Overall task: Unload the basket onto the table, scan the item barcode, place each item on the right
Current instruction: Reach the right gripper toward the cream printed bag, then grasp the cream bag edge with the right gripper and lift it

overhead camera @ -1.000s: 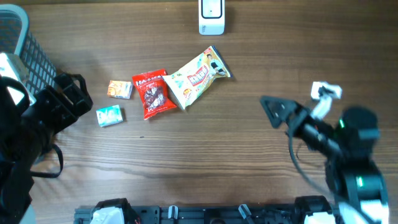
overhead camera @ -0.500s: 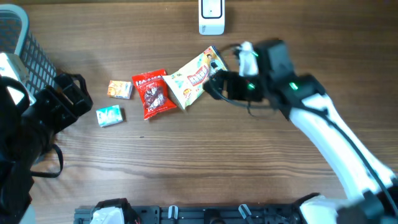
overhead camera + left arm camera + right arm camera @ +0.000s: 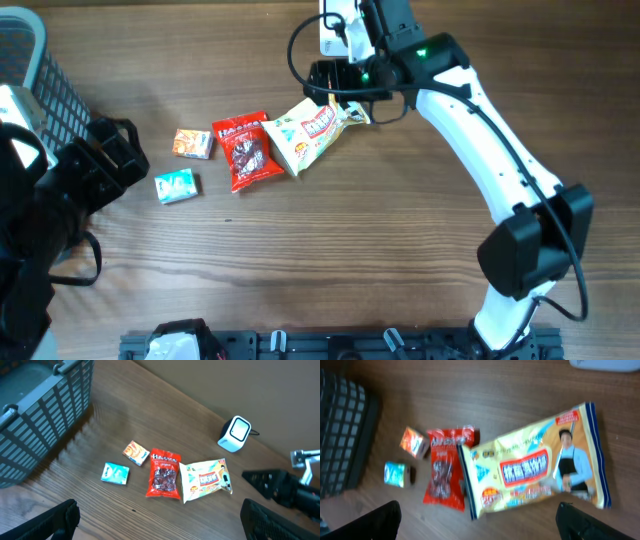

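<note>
I read the left gripper (image 3: 125, 150) at the near left with its jaws fully spread, holding nothing. Right of it lie the teal box (image 3: 176, 186), orange box (image 3: 193, 143) and red pouch (image 3: 246, 150). The yellow pouch (image 3: 315, 128) lies flat, overlapping the red pouch's right edge. The right gripper (image 3: 325, 82) hangs over the yellow pouch's far-right end, jaws wide and empty. The scanner (image 3: 340, 25) stands just beyond.

On my wood-grain desk (image 3: 300, 260) I see a red snack packet (image 3: 246, 150). In the overhead view a yellow snack bag (image 3: 315, 128) touches its right edge. An orange box (image 3: 193, 143) and a teal box (image 3: 176, 186) lie just left of it, a white scanner (image 3: 235, 434) sits beyond it, and a grey basket (image 3: 35, 415) stands far left.
</note>
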Robot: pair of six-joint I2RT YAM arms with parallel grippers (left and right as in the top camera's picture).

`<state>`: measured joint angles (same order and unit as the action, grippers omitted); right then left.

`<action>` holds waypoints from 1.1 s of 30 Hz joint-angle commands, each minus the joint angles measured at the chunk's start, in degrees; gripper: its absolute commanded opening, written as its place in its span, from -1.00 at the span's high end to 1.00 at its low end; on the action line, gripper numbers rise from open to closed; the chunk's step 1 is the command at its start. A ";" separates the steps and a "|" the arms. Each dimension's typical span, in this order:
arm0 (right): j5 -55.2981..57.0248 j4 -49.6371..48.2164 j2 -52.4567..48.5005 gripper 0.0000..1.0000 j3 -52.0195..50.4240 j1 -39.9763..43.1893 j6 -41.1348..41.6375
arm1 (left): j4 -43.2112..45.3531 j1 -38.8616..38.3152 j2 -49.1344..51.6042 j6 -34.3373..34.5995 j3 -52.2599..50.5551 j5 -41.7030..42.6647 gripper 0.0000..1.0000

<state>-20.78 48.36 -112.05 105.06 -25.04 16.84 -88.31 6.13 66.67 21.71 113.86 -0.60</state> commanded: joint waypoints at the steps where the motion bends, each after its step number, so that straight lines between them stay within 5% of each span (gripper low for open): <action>1: 1.16 -1.79 -4.37 -0.42 0.96 -0.24 5.64 | 0.11 0.26 -0.20 -0.09 0.42 -0.55 -1.00; 3: 1.36 -1.99 -6.47 0.38 0.96 -0.24 5.49 | 0.11 0.26 -0.20 -0.09 0.42 -0.55 -1.00; 5: 1.25 -1.99 -8.96 0.91 0.96 -0.02 5.97 | 0.11 0.26 -0.20 -0.09 0.42 -0.55 -1.00; 18: -1.64 -5.55 -19.96 0.91 0.94 2.10 7.06 | 0.11 0.26 -0.20 -0.09 0.42 -0.55 -1.00; 33: -4.79 -4.66 -23.91 0.91 0.00 7.78 -3.10 | 0.11 0.26 -0.20 -0.09 0.42 -0.55 -1.00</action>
<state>-25.93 42.28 -134.96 105.14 -17.43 18.06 -88.31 6.13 66.67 21.71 113.86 -0.60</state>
